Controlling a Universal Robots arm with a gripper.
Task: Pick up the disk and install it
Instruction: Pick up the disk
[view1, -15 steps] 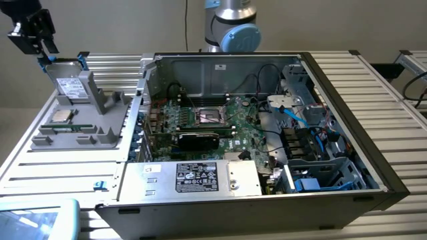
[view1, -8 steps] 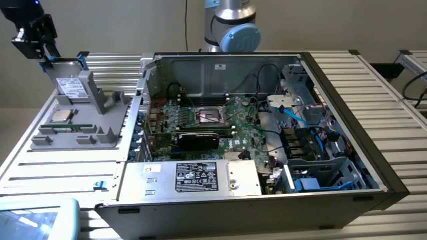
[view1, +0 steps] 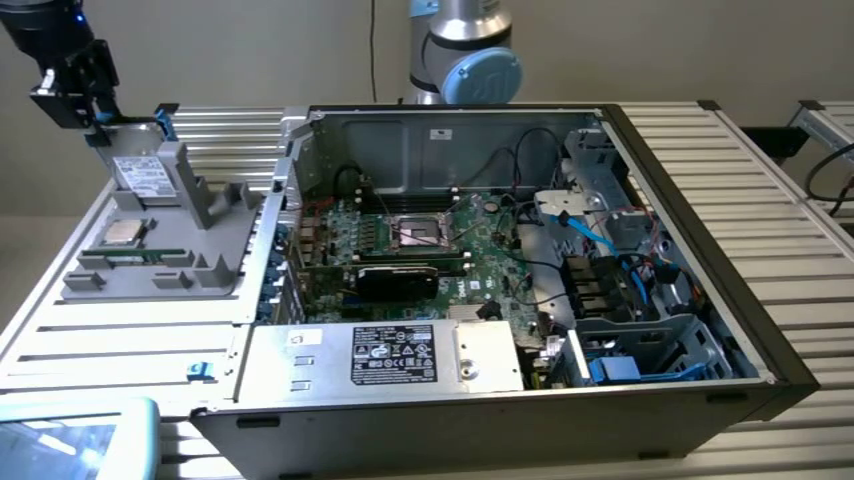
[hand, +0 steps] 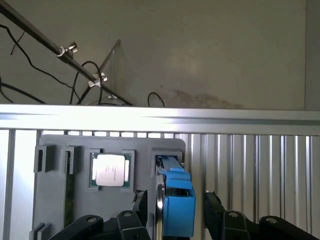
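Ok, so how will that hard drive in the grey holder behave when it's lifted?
The hard drive looks like a rigid metal slab, so probably stiff and heavy for its size. Its blue frame is smooth plastic, so the open gripper straddling it might slip. Standing on edge in the holder, it could tip if nudged.

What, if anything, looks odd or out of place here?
Nothing stands out. The disk stands on edge in its holder, the chip lies flat beside it, and nothing looks spilled or broken.
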